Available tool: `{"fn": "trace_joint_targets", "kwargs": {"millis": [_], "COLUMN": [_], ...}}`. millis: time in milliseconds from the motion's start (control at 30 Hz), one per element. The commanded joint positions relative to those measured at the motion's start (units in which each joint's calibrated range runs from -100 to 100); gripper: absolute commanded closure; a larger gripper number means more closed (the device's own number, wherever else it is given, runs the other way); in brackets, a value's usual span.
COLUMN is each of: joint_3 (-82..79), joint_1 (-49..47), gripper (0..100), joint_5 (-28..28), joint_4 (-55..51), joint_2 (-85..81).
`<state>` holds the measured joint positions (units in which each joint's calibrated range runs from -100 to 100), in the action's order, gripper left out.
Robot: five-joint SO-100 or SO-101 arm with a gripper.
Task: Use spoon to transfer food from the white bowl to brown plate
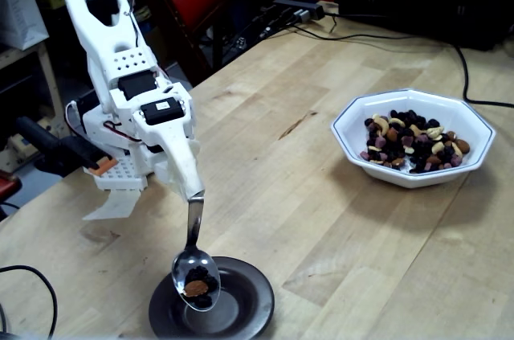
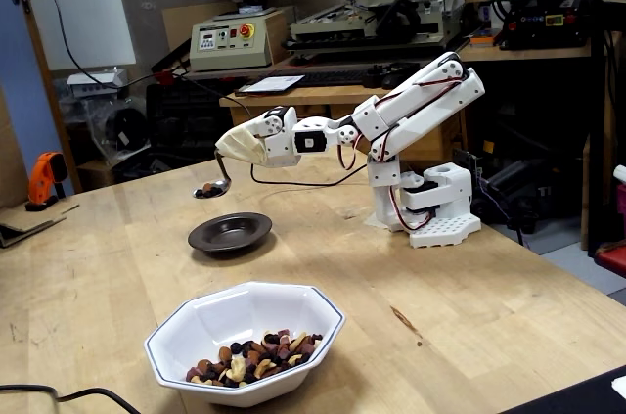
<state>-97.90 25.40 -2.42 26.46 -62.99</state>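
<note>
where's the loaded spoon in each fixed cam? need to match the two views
A fixed view: spoon at lower left, hanging from the pincer, bowl end over the brown plate.
Another fixed view: spoon left of centre, held above the brown plate with a gap under it.
Shared landmark: the white bowl of food, right in one view, bottom centre in the other.

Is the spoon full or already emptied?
Still loaded. The spoon carries an almond and dark berries, held level above the brown plate, whose inside looks bare in both fixed views.

bare tabletop [image 1: 265, 171] between brown plate [image 1: 241, 308] and white bowl [image 1: 414, 139]
</note>
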Motion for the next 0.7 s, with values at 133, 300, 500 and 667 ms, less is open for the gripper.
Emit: {"fn": "trace_joint_targets", "kwargs": {"millis": [133,300,500,667], "joint_3": [-0.51,-0.51,-0.6,-0.6], "joint_1": [-0.51,-0.59,-0.59,-0.66], "gripper": [96,96,96,96], "joint_5": [-4.84,-6.01,-6.2,-9.47], "joint_4": [0.19,0.19,0.11,-1.24], "joint_2": [-0.04,0.04,0.04,0.04]}}
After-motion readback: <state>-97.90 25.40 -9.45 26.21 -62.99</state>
